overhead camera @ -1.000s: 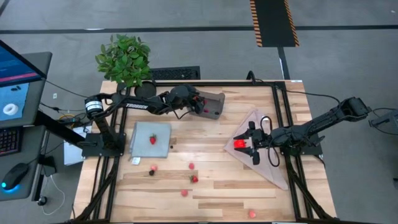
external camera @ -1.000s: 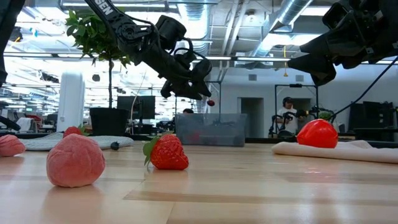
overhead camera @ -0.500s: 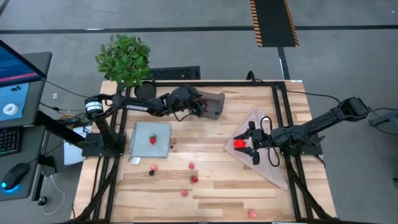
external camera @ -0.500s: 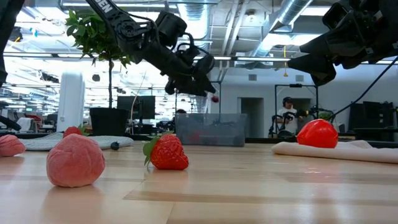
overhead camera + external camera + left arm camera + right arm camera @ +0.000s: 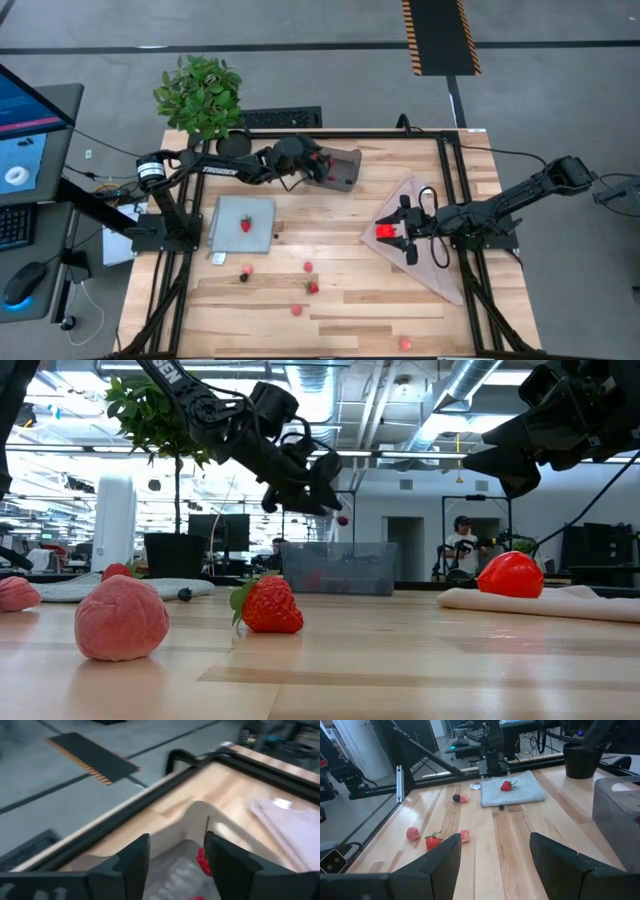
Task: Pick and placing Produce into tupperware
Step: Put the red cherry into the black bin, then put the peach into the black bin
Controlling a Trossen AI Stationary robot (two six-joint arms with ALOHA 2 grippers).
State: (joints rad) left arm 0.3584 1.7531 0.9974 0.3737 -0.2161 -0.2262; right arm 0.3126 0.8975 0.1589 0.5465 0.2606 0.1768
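A small translucent grey rectangular plastic tub (image 5: 342, 170) with rounded corners is seen; the left gripper (image 5: 330, 510), fingers parted, is poised above it beside a small red berry (image 5: 342, 519).

White lettering is showing on the dark left arm's link (image 5: 214, 170), most likely "TROSSEN", though it is too small to confirm; no other text is showing.

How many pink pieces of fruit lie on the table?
4 pink pieces: one beside a dark berry, one and one either side of the strawberry, one at the edge opposite the plant. The tub may hide more.
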